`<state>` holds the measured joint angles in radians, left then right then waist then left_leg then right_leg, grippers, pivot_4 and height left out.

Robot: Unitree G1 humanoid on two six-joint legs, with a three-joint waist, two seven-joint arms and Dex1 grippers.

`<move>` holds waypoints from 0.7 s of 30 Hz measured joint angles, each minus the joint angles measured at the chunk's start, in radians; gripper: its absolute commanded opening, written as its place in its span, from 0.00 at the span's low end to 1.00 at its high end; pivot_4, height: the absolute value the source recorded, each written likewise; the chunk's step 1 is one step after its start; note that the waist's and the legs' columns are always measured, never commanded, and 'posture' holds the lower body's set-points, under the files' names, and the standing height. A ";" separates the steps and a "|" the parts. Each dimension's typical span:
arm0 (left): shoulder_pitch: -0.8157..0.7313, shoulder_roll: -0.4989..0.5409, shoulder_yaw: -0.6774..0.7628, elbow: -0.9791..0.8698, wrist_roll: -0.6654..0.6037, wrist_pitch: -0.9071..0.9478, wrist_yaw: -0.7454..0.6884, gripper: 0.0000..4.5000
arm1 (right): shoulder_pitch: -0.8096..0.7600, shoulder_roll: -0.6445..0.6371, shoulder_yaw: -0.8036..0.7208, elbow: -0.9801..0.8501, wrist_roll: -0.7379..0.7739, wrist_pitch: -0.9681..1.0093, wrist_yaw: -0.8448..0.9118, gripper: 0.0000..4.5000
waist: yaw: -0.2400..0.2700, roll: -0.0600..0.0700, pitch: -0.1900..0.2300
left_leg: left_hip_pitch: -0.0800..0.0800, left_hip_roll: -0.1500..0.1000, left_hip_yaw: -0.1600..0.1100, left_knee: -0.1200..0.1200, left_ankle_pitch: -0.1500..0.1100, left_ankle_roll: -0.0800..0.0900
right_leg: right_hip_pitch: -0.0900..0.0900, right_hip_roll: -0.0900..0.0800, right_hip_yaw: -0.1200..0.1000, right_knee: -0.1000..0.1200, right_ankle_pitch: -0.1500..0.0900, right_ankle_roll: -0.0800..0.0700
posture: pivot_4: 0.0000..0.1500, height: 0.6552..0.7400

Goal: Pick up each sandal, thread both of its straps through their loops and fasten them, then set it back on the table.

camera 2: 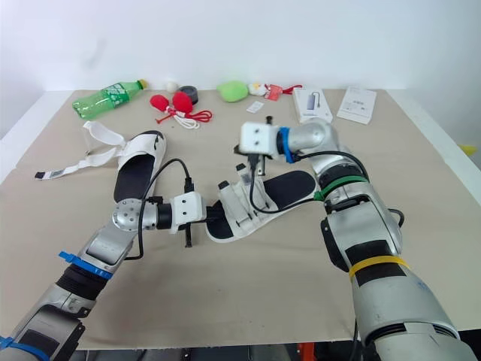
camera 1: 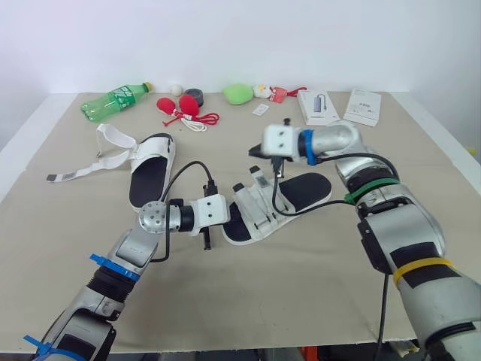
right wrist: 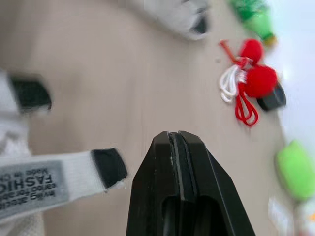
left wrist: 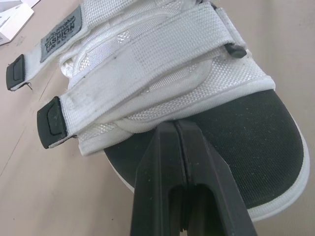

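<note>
A white sandal with a black insole [camera 1: 289, 197] lies at the table's middle, both straps laid across its upper [left wrist: 147, 64] with their black tips hanging off one side. My left gripper [camera 1: 234, 213] is shut, its tips [left wrist: 175, 129] resting at the edge of the upper over the toe end, nothing between the fingers. My right gripper [camera 1: 254, 153] hovers shut above the strap ends; the labelled strap [right wrist: 54, 184] lies just below it. The second sandal [camera 1: 150, 169] lies to the left, its long straps [camera 1: 105, 154] loose and spread on the table.
Along the far edge sit a green bottle [camera 1: 114, 100], red pom-poms on a cord [camera 1: 184, 109], a black disc [camera 1: 195, 95], a green object [camera 1: 238, 92] and two white boxes [camera 1: 317, 105] [camera 1: 363, 105]. The beige table [camera 1: 301, 301] is bare near me.
</note>
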<state>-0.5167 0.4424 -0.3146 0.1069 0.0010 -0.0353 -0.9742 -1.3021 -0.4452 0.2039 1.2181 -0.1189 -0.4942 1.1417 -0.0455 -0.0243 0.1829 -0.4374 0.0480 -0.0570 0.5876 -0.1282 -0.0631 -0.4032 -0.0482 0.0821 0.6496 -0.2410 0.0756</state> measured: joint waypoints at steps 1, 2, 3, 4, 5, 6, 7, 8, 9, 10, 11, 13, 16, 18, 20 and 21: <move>0.000 0.003 0.003 0.000 -0.007 0.002 -0.004 0.00 | 0.001 -0.020 -0.036 0.003 0.038 0.031 0.057 0.08 | -0.001 0.001 0.000 | 0.000 0.000 0.000 0.000 0.000 0.000 | 0.000 0.000 0.000 0.000 0.000 0.000 | 1.00 1.00; 0.000 0.005 0.011 -0.001 -0.023 0.011 -0.014 0.00 | 0.003 -0.045 -0.059 0.004 0.060 0.044 0.109 0.14 | -0.002 0.001 0.001 | 0.000 0.000 0.000 0.000 0.000 0.000 | 0.000 0.000 0.000 0.000 0.000 0.000 | 1.00 1.00; 0.000 0.007 0.016 -0.003 -0.037 0.021 -0.020 0.00 | 0.009 -0.060 -0.063 0.003 0.066 0.044 0.143 0.23 | -0.002 0.002 0.001 | 0.000 0.000 0.000 0.000 0.000 0.000 | 0.000 0.000 0.000 0.000 0.000 0.000 | 1.00 1.00; 0.000 0.012 0.026 -0.009 -0.058 0.035 -0.030 0.06 | 0.023 -0.084 -0.063 0.004 0.067 0.043 0.184 0.32 | -0.003 0.002 0.001 | 0.000 0.000 0.000 -0.001 0.000 0.000 | 0.000 0.001 0.000 0.000 -0.001 0.000 | 1.00 1.00; 0.001 0.019 0.042 -0.022 -0.085 0.052 -0.043 0.12 | 0.046 -0.107 -0.062 0.005 0.066 0.037 0.229 0.43 | -0.003 0.002 0.001 | 0.000 0.000 0.000 -0.001 0.000 0.000 | -0.001 0.001 0.000 0.000 -0.001 0.000 | 1.00 1.00; 0.001 0.035 0.059 -0.041 -0.108 0.066 -0.057 0.20 | 0.072 -0.120 -0.059 0.015 0.061 0.033 0.262 0.54 | -0.004 0.003 0.002 | 0.000 0.000 0.000 -0.001 0.000 0.000 | -0.001 0.001 0.000 0.000 -0.001 0.000 | 1.00 1.00; 0.001 0.043 0.066 -0.049 -0.118 0.071 -0.062 0.29 | 0.081 -0.121 -0.057 0.023 0.057 0.029 0.272 0.63 | -0.008 0.004 0.002 | 0.000 0.000 0.000 -0.001 0.000 0.000 | -0.001 0.001 0.001 0.000 -0.001 0.000 | 1.00 1.00; 0.003 0.051 0.088 -0.077 -0.150 0.092 -0.077 0.41 | 0.103 -0.126 -0.050 0.027 0.040 0.003 0.292 0.77 | -0.014 0.008 0.005 | 0.000 0.000 0.001 -0.001 0.000 0.000 | -0.002 0.001 0.001 0.000 0.000 0.001 | 1.00 1.00; 0.003 0.051 0.088 -0.078 -0.151 0.092 -0.077 0.41 | 0.103 -0.126 -0.050 0.027 0.040 0.003 0.293 0.77 | -0.015 0.008 0.005 | 0.000 0.000 0.001 -0.001 0.000 0.000 | -0.002 0.001 0.001 0.000 0.000 0.001 | 1.00 1.00; 0.011 0.059 0.100 -0.117 -0.192 0.122 -0.096 0.53 | 0.109 -0.132 -0.023 0.029 0.004 -0.047 0.285 0.90 | -0.017 0.010 0.006 | 0.000 0.000 0.001 -0.001 0.000 0.000 | -0.002 0.001 0.001 0.001 0.000 0.001 | 1.00 1.00; 0.014 0.063 0.104 -0.127 -0.202 0.127 -0.102 0.55 | 0.110 -0.135 -0.014 0.029 -0.006 -0.058 0.280 0.93 | -0.018 0.010 0.006 | 0.000 0.000 0.000 -0.001 0.000 0.000 | -0.002 0.001 0.001 0.001 0.000 0.001 | 1.00 1.00; 0.039 0.111 0.156 -0.191 -0.268 0.169 -0.131 0.74 | 0.125 -0.142 0.009 0.032 -0.057 -0.114 0.201 1.00 | -0.021 0.011 0.007 | 0.000 0.000 0.000 -0.001 0.000 0.000 | -0.002 0.001 0.001 0.001 -0.001 0.001 | 1.00 1.00; 0.075 0.151 0.182 -0.257 -0.316 0.202 -0.152 0.98 | 0.125 -0.135 0.018 0.033 -0.087 -0.142 0.103 1.00 | -0.029 0.011 0.006 | 0.001 0.000 0.000 -0.001 0.000 0.000 | -0.002 0.001 0.001 0.001 -0.001 0.000 | 1.00 1.00; 0.129 0.177 0.196 -0.314 -0.337 0.223 -0.167 0.99 | 0.126 -0.114 0.027 0.036 -0.122 -0.163 -0.003 1.00 | -0.033 0.011 0.006 | 0.002 0.000 0.000 -0.001 0.001 -0.001 | -0.002 0.001 0.002 0.002 0.000 0.000 | 1.00 1.00; 0.155 0.179 0.195 -0.342 -0.338 0.236 -0.166 0.99 | 0.125 -0.092 0.031 0.044 -0.140 -0.165 -0.074 1.00 | -0.034 0.010 0.006 | 0.003 0.000 0.000 -0.001 0.002 -0.001 | -0.001 0.001 0.002 0.002 0.001 -0.003 | 1.00 1.00; 0.158 0.180 0.195 -0.350 -0.339 0.240 -0.164 0.99 | 0.125 -0.086 0.031 0.045 -0.144 -0.165 -0.090 1.00 | -0.034 0.010 0.006 | 0.003 0.000 0.000 -0.001 0.003 -0.001 | -0.001 0.001 0.002 0.002 0.000 -0.005 | 1.00 1.00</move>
<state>-0.3588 0.6223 -0.1197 -0.2434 -0.3382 0.2050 -1.1378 -1.1775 -0.5308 0.2354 1.2629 -0.2633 -0.6591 1.0521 -0.0790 -0.0140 0.1894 -0.4349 0.0484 -0.0565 0.5870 -0.1252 -0.0639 -0.4042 -0.0469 0.0838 0.6513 -0.2406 0.0707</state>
